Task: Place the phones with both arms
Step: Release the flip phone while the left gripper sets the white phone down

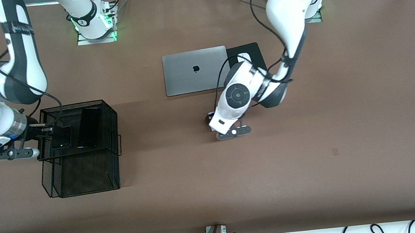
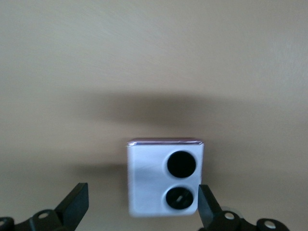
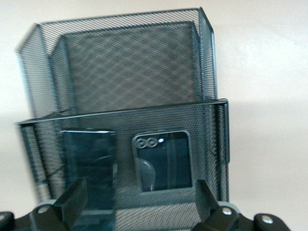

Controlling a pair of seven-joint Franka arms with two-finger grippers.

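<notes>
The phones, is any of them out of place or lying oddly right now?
One: the lilac-white phone lies on the bare table under the left gripper, while the folded black phone and the slim black phone sit in the mesh basket.

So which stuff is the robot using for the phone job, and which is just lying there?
For the job: lilac-white phone, squarish black phone, long black phone, mesh basket, left gripper, right gripper.

Just lying there: laptop, mouse.

Black wire-mesh basket (image 1: 81,174) (metal), glossy phones (image 3: 162,161), matt brown table (image 1: 311,139).
</notes>
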